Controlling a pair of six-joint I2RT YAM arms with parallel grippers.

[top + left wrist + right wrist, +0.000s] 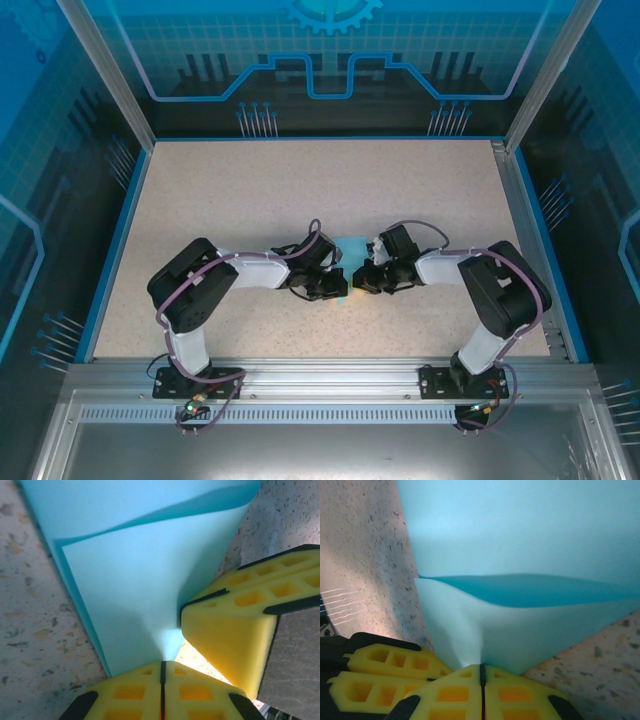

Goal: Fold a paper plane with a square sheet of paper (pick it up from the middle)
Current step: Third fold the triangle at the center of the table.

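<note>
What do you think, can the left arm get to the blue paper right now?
Yes, it seems so: the left claw is shut on the paper at its edge, with the right claw pinching it close beside. Nothing stands between them.

A speckled beige desk [250, 190] edged by a blue rim [114, 250], an aluminium rail [320, 372] along its near side, translucent blue panels [330, 60] with a gear motif enclosing it.

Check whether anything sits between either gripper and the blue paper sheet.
Nothing visible. The left gripper and right gripper are each shut directly on the square sheet of paper, side by side.
</note>
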